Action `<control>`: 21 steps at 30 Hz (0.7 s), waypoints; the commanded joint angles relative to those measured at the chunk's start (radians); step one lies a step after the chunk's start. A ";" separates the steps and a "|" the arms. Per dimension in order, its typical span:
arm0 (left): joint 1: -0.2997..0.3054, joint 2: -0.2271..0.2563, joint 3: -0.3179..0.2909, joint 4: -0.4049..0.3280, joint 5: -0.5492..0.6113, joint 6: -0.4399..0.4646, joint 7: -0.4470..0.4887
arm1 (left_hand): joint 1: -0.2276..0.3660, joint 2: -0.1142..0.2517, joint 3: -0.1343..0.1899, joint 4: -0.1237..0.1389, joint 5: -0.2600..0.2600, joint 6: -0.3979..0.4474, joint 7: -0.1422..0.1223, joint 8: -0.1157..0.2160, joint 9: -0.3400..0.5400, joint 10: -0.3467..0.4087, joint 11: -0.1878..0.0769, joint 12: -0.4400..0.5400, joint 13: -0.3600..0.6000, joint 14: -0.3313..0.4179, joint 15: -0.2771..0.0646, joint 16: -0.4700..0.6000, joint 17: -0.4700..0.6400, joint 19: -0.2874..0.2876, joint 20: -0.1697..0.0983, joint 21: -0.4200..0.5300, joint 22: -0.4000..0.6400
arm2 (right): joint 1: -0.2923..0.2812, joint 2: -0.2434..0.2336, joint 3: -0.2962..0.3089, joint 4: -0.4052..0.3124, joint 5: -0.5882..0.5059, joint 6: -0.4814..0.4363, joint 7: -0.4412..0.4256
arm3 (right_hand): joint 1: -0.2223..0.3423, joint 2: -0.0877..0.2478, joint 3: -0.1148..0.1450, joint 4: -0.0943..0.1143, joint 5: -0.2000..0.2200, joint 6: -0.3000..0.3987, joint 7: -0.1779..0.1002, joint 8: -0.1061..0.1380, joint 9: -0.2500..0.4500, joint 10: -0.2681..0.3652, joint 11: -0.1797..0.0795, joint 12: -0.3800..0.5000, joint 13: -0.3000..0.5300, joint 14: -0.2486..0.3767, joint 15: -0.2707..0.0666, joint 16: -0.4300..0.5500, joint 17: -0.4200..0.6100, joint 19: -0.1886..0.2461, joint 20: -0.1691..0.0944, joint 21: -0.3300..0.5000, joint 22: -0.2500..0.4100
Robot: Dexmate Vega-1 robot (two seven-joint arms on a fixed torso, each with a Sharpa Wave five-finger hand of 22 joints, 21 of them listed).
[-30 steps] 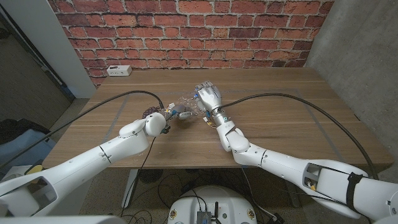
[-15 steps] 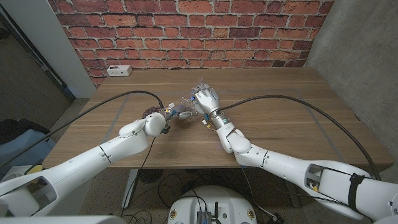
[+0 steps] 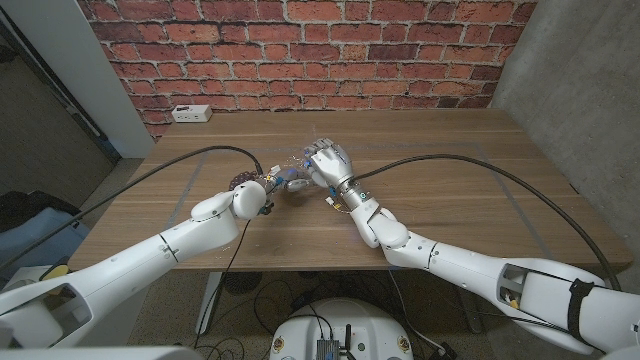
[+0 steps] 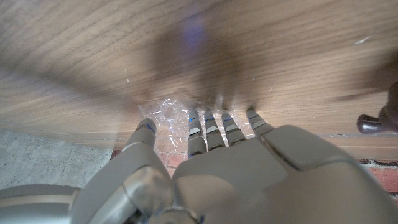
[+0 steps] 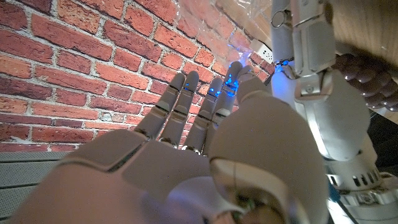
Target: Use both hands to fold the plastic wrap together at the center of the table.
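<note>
Crumpled plastic wrap [image 3: 290, 172] lies at the wooden table's [image 3: 450, 200] centre, between both hands. The left hand [image 3: 268, 185] rests open against its near edge; the right hand [image 3: 328, 160] grips part of it above the table, fingers curled. No legible writing.

No text, label, brand, number or sign can be read anywhere in these views; the small white box [image 3: 190, 113] at the table's far edge by the brick wall [image 3: 300, 50] has dark marks too small to make out.
</note>
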 commanded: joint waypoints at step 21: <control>0.032 0.004 -0.014 -0.036 0.034 0.006 0.065 | -0.008 0.003 0.018 -0.002 0.000 0.050 0.003 0.020 0.003 0.024 0.001 0.012 -0.001 0.026 -0.006 0.011 0.000 0.013 0.002 0.004 0.004 | -0.014 -0.070 0.038 -0.075 -0.067 0.109 0.124 | 0.018 0.000 -0.005 0.009 0.006 0.010 -0.030 0.015 -0.005 -0.003 -0.005 -0.010 -0.001 -0.001 -0.178 -0.011 0.002 0.013 -0.012 0.013 0.002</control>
